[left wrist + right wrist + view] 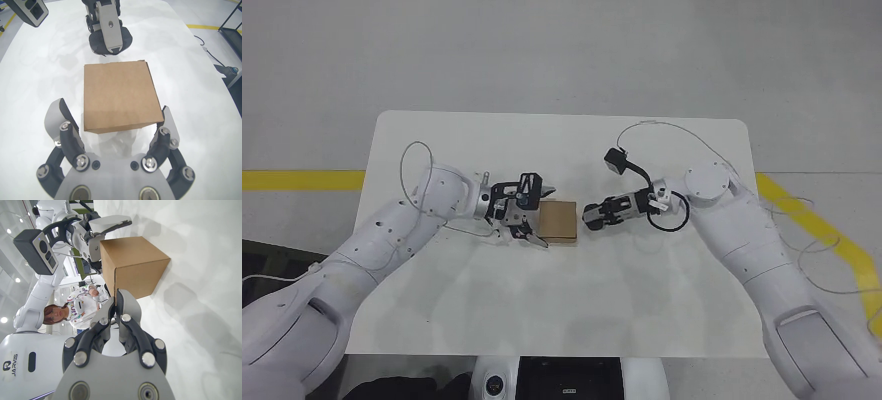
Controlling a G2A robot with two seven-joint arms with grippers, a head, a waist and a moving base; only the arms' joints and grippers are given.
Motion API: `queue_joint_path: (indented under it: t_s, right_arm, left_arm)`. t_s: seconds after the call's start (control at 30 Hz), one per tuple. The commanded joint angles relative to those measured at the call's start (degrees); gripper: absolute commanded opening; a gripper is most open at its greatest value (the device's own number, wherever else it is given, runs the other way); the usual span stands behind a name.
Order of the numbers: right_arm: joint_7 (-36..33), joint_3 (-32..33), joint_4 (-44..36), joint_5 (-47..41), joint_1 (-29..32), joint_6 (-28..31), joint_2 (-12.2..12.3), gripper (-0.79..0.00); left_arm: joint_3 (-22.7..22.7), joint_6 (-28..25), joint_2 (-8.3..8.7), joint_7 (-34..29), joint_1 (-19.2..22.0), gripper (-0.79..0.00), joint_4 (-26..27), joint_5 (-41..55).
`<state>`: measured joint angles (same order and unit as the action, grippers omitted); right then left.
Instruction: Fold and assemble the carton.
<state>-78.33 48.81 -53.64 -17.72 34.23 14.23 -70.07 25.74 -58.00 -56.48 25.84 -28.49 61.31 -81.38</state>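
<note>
Left gripper (113, 105) was open, jaws spread wide, straddling the end of the carton (119, 94) that faced its own arm. One finger (62, 111) stood clear of the carton side, with bare desk showing between. The other finger (169, 117) sat right at the carton's corner; couldn't tell if it touched. Nothing was gripped.

Right gripper (115, 299) was closed, fingers pressed together, holding nothing. Its tip pointed at the opposite end of the carton, level with the top edge where a seam ran along. The left wrist view showed a strip of desk between tip and carton, so it was just beside the carton; contact couldn't be confirmed.

Carton was plain brown card, standing as a squared-up box with the top face shut and flat. It rested on the white desk (662, 300) around the middle, directly between the two grippers, roughly square to the line between them. The top's corner at the right-gripper end looked slightly ragged.

Both arms came in low from either side of the desk, grippers facing each other across the carton.
</note>
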Motion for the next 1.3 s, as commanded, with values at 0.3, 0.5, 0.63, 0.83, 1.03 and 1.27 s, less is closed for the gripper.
queue_joint_path:
  t_s: [0.3,0.5,0.63,0.83,1.03,1.27]
  right_arm:
    - [1.69,6.18,-3.4,1.3,2.9,7.34,2.51,-0.64]
    - [4.36,9.69,-4.44,2.4,4.03,12.66,3.72,-0.489]
    - [7.05,12.43,-5.19,3.96,4.28,15.24,4.61,-0.243]
    - [11.2,16.58,-6.33,5.56,4.01,18.58,5.8,0.0]
    - [16.69,20.21,-5.45,8.83,2.5,21.54,6.78,0.0]
    - [22.05,22.74,-3.96,13.26,0.1,22.85,7.6,0.0]
  left_arm:
    - [5.29,0.0,3.91,1.23,-3.24,0.0,-1.09,7.69]
    - [8.28,0.0,5.98,0.14,-4.23,0.0,-0.91,14.68]
    - [11.2,0.66,7.19,-3.36,-4.04,0.0,-1.34,16.64]
    - [15.71,6.57,7.93,-8.1,-4.96,0.0,-1.15,21.48]
    - [19.43,11.31,8.26,-14.42,-5.8,0.0,-1.06,27.75]
    - [22.41,11.45,8.71,-18.55,-5.81,0.0,-0.19,27.94]
